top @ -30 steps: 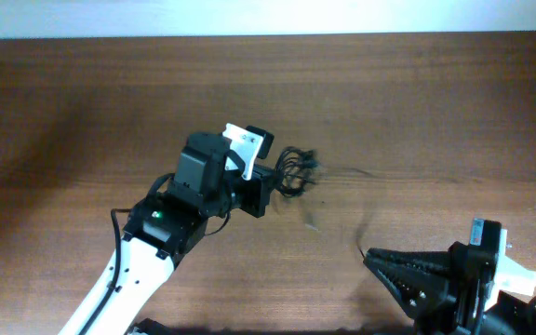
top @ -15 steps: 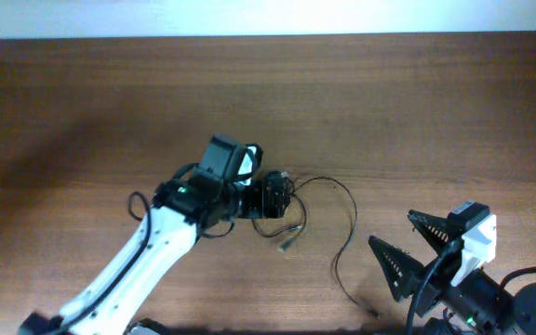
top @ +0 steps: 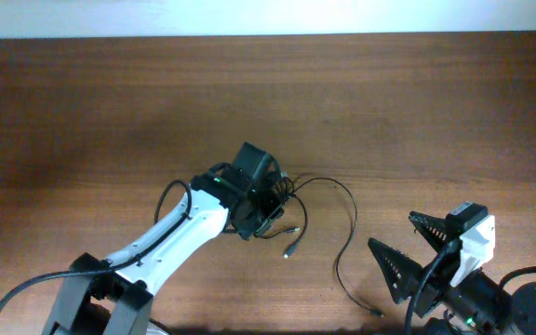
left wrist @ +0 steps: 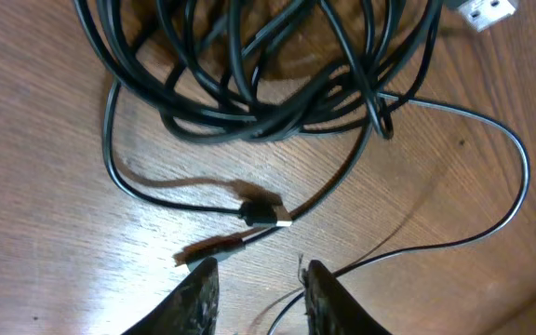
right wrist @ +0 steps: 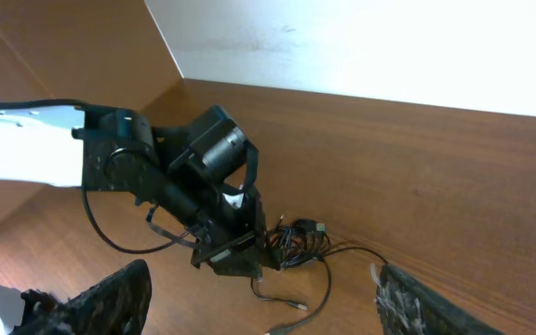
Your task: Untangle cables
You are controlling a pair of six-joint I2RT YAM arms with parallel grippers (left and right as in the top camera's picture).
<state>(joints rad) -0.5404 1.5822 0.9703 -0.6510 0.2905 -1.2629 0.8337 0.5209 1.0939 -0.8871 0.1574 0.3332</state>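
Both claws are empty, the left claw (left wrist: 261, 270) narrowly parted near the cables (left wrist: 249, 128), the right claw (top: 390, 230) wide; grabbing several loops together could tighten the tangle.

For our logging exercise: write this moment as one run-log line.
cables: tangled coil, ends loose | left gripper: open, near coil | right gripper: open, empty, away from cables

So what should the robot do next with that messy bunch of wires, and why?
Probably lower the left gripper onto the small plug just ahead of its open jaws and pinch it. That plug lies on the table outside the cable tangle, so pulling it away could draw one cord free. The right gripper sits open, far off.
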